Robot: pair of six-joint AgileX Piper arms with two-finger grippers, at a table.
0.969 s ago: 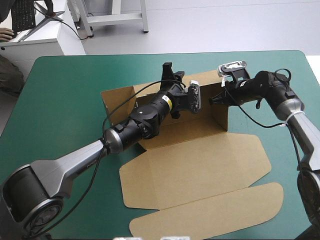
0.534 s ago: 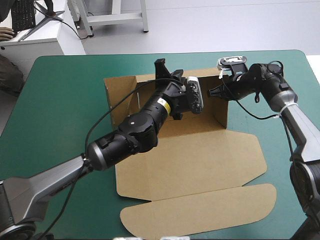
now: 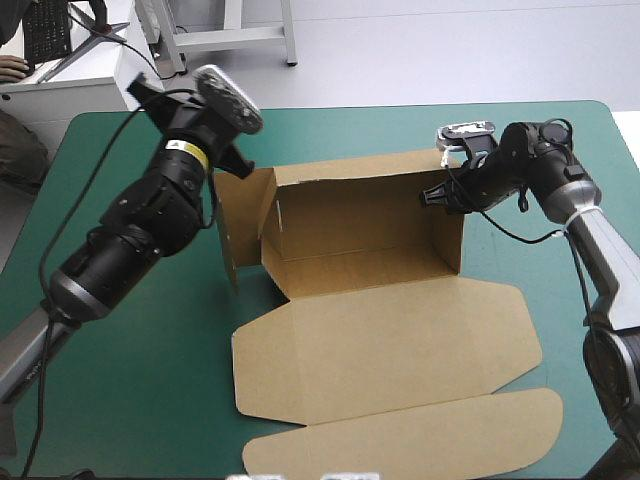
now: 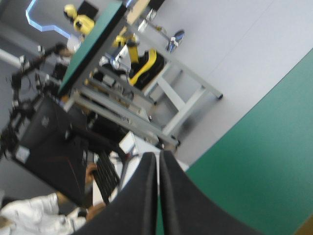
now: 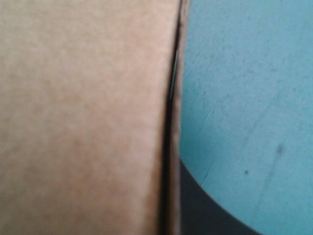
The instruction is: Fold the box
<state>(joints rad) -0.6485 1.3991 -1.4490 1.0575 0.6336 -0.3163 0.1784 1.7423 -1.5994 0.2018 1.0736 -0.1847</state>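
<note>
Raising walls of box [image 3: 360, 235], on table [image 3: 120, 330] toward far edge: back and right walls up, left wall [image 3: 228, 225] splayed, lid [image 3: 390, 340] flat toward near edge. Clamped on right wall's top: right end effector [image 3: 437, 195]. Closed, empty, high near far-left corner: left end effector [image 4: 157, 154]. Next, likely: lower it, push left wall upright.

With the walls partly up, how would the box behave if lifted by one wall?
The box is thin creased board, so it would probably hinge at its folds, not lift rigidly. The left wall stands untucked and may flop. Probably light: one sheet.
</note>
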